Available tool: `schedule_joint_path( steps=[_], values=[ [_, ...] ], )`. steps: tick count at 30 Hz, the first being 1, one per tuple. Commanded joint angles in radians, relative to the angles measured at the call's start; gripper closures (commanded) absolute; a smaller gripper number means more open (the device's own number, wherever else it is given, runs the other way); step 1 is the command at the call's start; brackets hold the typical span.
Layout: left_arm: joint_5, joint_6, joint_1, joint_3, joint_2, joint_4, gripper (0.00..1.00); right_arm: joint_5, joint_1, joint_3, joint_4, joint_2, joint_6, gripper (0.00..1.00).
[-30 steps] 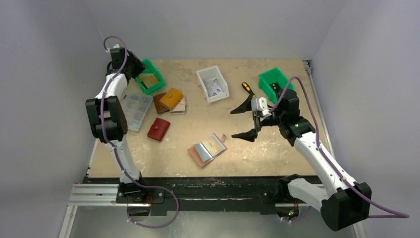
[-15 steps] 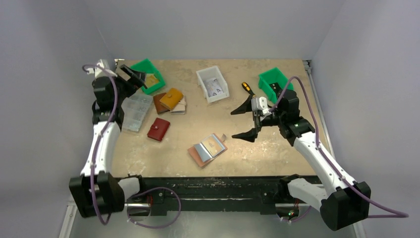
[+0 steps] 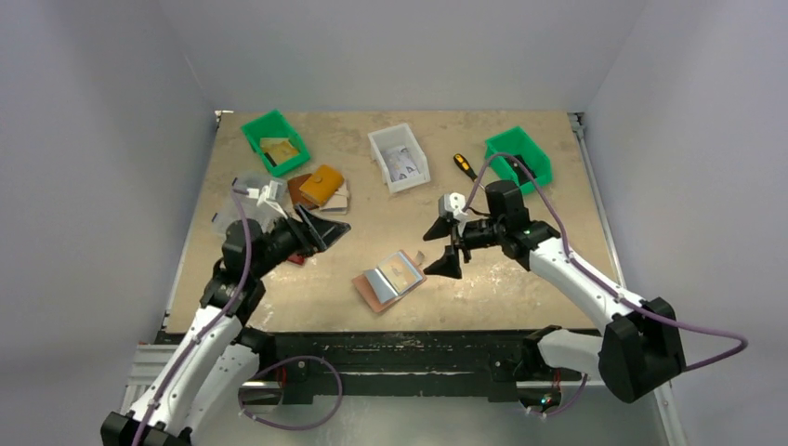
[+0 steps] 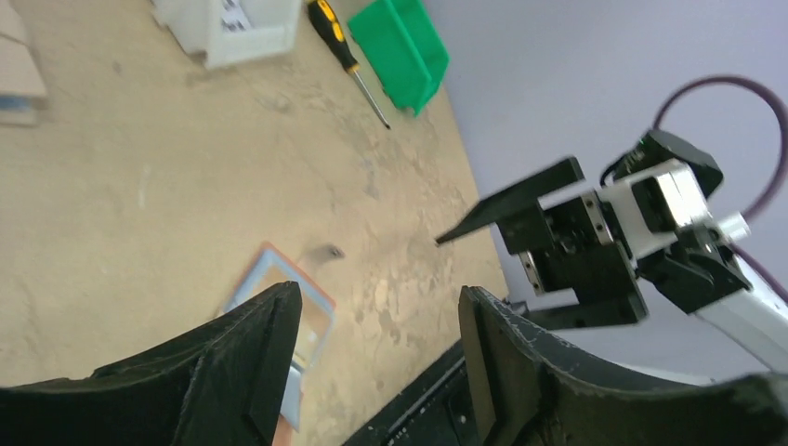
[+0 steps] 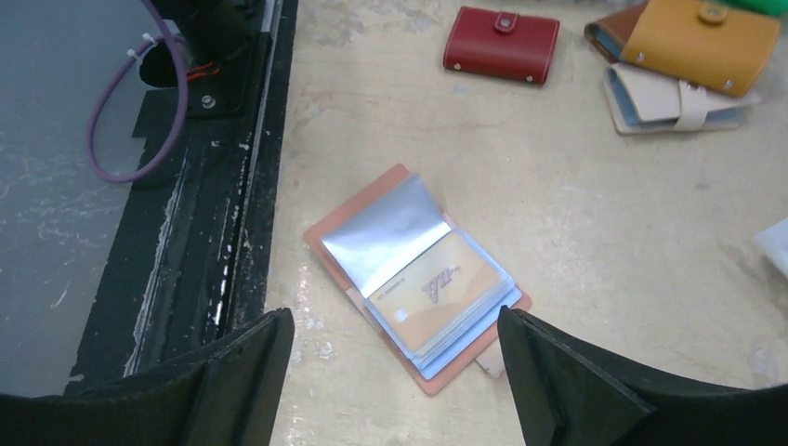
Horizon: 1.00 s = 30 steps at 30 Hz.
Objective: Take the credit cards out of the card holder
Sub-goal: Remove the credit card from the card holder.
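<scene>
The card holder (image 3: 388, 279) lies open on the table near the front edge, a brown-pink wallet with clear sleeves. A tan-gold credit card (image 5: 437, 288) shows in its top sleeve, with light blue card edges under it and a silvery sleeve (image 5: 386, 228) lifted beside it. My right gripper (image 3: 439, 248) is open and empty, hovering just right of the holder; in the right wrist view the holder (image 5: 418, 279) lies just beyond its open fingers (image 5: 395, 325). My left gripper (image 3: 325, 230) is open and empty, up and to the left of the holder; the left wrist view shows the holder (image 4: 311, 307) past its fingers (image 4: 381, 307).
A red pouch (image 5: 502, 45) and a mustard-yellow wallet (image 3: 321, 184) on other wallets lie to the left. Green bins (image 3: 275, 141) (image 3: 518, 156), a white bin (image 3: 398, 156) and a screwdriver (image 3: 464, 166) stand at the back. The black rail (image 5: 223, 186) runs along the front edge.
My left arm has swung from the back-left green bin forward to the table's middle left. My right gripper has moved left and down toward the holder. Both stayed open.
</scene>
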<state>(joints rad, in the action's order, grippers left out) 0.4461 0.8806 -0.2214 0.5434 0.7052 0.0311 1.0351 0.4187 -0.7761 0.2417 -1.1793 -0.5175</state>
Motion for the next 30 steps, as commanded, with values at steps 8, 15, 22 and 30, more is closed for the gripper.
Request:
schedule_joint_path(
  steps=[8, 15, 22, 30],
  values=[
    [-0.432, 0.130, -0.489, -0.140, 0.063, -0.159, 0.42, -0.145, 0.084, -0.061, -0.101, -0.201, 0.243, 0.36],
    [-0.580, 0.150, -0.657, -0.156, 0.260, -0.325, 0.55, -0.124, 0.087, -0.056, -0.184, -0.258, 0.391, 0.62],
    [-0.657, 0.208, -0.667, -0.241, 0.361, -0.419, 0.67, -0.161, 0.094, -0.088, -0.184, -0.340, 0.468, 0.82],
    [-0.669, 0.259, -0.668, -0.326, 0.427, -0.529, 0.68, -0.206, 0.130, -0.111, -0.180, -0.409, 0.496, 0.78]
  ],
)
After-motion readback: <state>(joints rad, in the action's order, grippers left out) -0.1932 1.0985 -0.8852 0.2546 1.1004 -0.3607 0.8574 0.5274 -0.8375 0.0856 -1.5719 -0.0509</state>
